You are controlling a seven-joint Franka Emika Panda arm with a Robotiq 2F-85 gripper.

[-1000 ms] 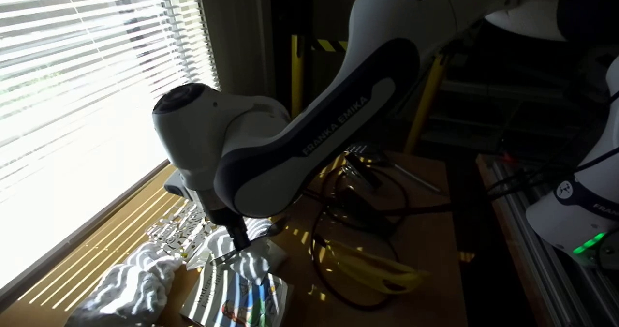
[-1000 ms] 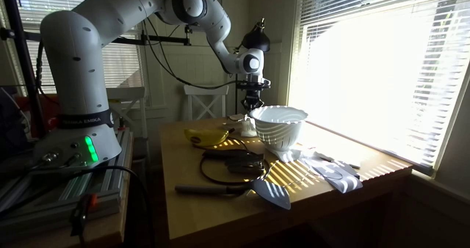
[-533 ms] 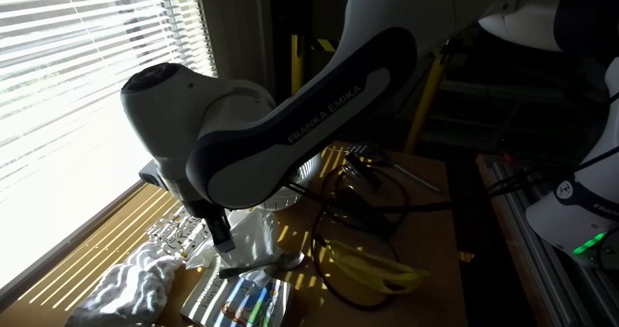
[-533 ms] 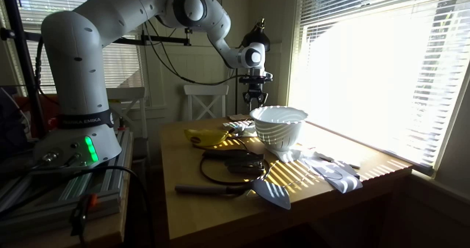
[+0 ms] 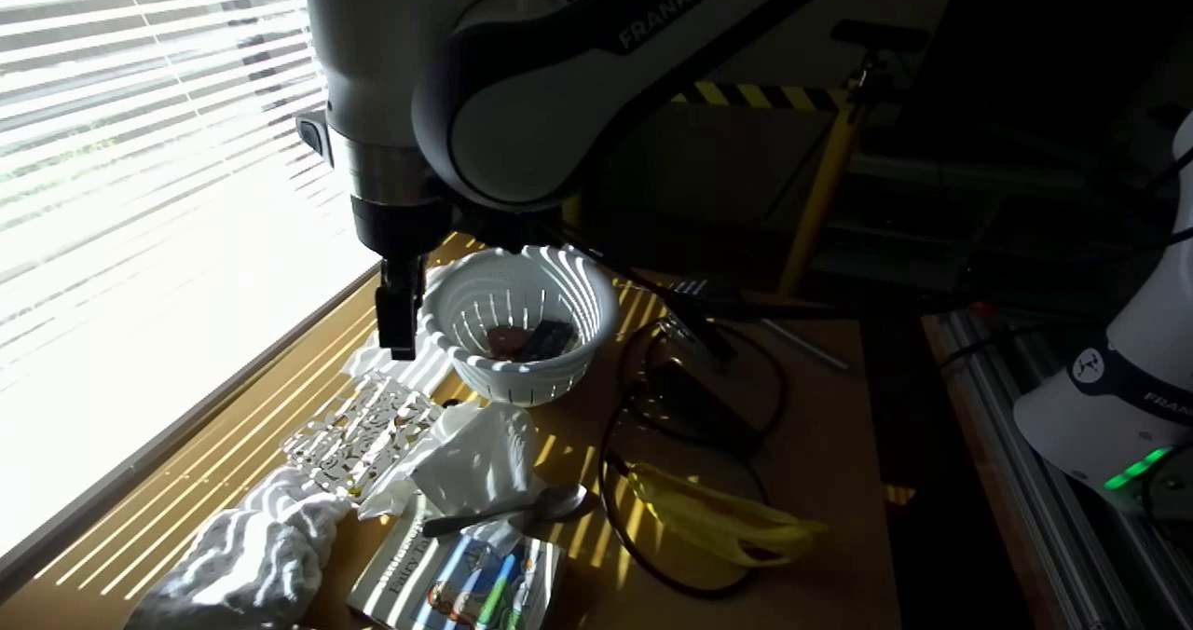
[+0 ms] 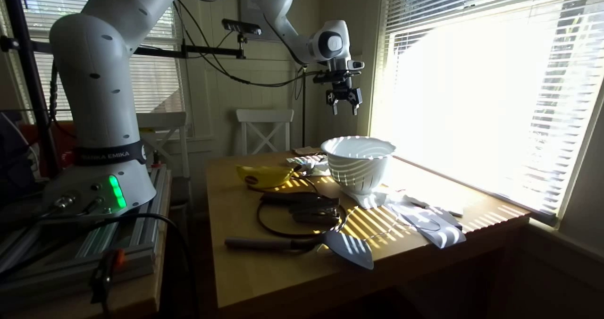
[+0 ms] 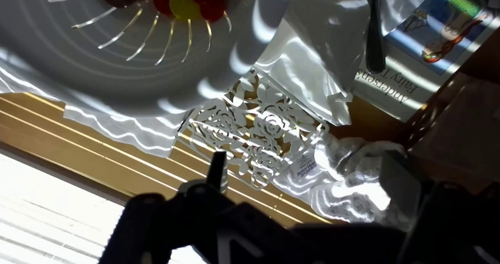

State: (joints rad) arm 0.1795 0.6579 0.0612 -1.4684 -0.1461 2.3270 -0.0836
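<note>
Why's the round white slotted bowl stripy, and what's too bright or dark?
In both exterior views, glare whites out much of the window with white slatted blinds; in the wrist view, bright bands, probably sun through those slats, curve across the round white slotted bowl, and the black two-fingered gripper is mostly dark; in an exterior view, shadow hides details around the slanted yellow post.

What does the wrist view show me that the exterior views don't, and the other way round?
Only the wrist view: a yellow round piece inside the white colander and a printed label.
Only the exterior views: the grey spatula, the yellow banana-shaped thing and the robot base.
Shared: the white colander and open gripper; also, in an exterior view, the openwork panel, fairy-tale book and spoon.
</note>
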